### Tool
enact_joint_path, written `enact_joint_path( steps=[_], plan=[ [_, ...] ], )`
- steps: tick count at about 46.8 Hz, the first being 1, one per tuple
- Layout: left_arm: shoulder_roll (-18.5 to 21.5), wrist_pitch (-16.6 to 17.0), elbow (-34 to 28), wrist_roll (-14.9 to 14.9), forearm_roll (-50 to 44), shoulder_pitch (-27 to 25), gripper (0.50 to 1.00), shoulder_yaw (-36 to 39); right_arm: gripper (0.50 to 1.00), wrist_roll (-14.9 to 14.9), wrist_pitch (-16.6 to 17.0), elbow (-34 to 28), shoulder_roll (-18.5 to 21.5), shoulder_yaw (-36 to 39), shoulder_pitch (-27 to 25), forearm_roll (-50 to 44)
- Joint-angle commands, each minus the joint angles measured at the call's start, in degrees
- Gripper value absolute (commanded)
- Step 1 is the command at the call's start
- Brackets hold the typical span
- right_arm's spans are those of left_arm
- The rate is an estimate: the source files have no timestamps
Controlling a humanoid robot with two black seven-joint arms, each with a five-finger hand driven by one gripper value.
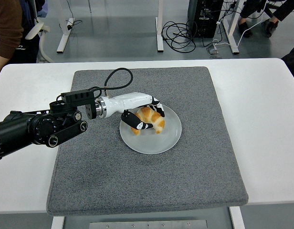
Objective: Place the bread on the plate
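Observation:
A golden croissant (152,119) lies on the white round plate (154,140) in the middle of the grey mat. My left hand (146,114), white with black fingertips, reaches in from the left over the plate's upper left part. Its fingers (140,125) still curl around the croissant's left end, thumb in front and the others behind. The croissant rests on the plate surface. My right arm does not show.
The grey mat (147,181) covers most of the white table (261,119). A person's sleeve (6,24) shows at the top left. Desk legs and cables (185,33) stand on the floor beyond the table.

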Motion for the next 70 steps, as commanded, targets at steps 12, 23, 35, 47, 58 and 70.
enact_joint_path(
  steps=[12,23,35,47,58,70],
  plan=[
    [0.1,0.1,0.1,0.0,-0.4,0.6,0.500,-0.1,1.000,0.0,0.0,0.0,0.0,0.0,0.0,0.0],
    [0.1,0.1,0.1,0.1,-1.6,0.5,0.500,-0.1,1.000,0.0,0.0,0.0,0.0,0.0,0.0,0.0],
    [0.3,0.1,0.1,0.1,-1.7,0.5,0.534,-0.5,1.000,0.0,0.0,0.1,0.0,0.0,0.1,0.0],
    [0.4,0.1,0.1,0.1,-5.1,0.7,0.678,-0.2,1.000,0.0,0.0,0.1,0.0,0.0,0.1,0.0],
    [0.4,0.0,0.1,0.2,-5.3,1.3,0.745,-0.1,1.000,0.0,0.0,0.2,0.0,0.0,0.1,0.0],
    [0.5,0.0,0.1,0.2,-5.3,1.4,0.781,-0.1,1.000,0.0,0.0,0.2,0.0,0.1,0.1,0.0]
  ],
)
